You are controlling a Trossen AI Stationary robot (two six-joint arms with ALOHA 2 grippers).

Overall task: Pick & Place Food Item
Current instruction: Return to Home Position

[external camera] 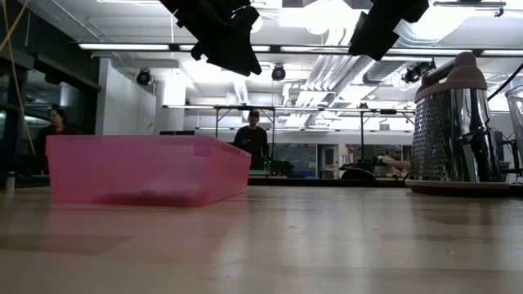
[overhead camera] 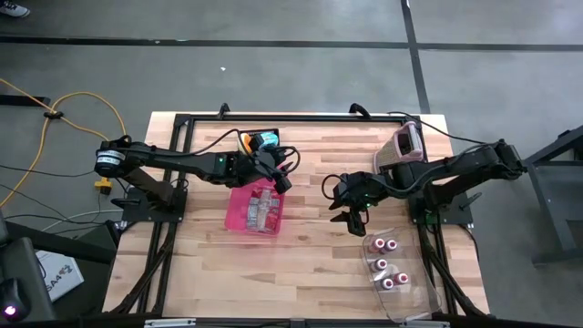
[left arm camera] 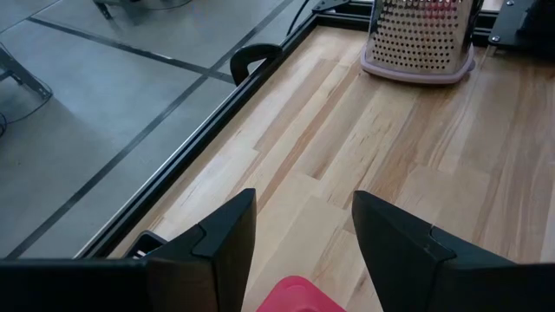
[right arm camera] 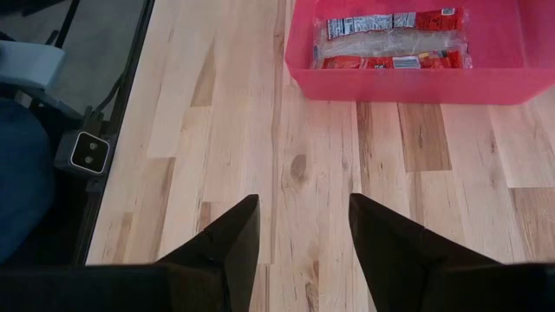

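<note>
A pink bin (overhead camera: 255,208) stands left of the table's middle, its bottom flat on the wood, with clear snack packets (right arm camera: 390,39) lying in it. A clear tray (overhead camera: 396,273) at the near right holds several small red-and-white food items (overhead camera: 384,264). My left gripper (left arm camera: 303,204) hangs open above the bin's far edge (left arm camera: 295,296), nothing between its fingers. My right gripper (right arm camera: 303,208) hangs open over bare wood between the bin and the tray, pointing toward the bin (right arm camera: 408,74).
A metal box grater (overhead camera: 407,146) with a pink rim stands upright at the far right (external camera: 458,122). An orange and teal object (overhead camera: 260,139) sits at the far edge behind the bin. Bare wood lies between bin and tray. People stand in the room beyond.
</note>
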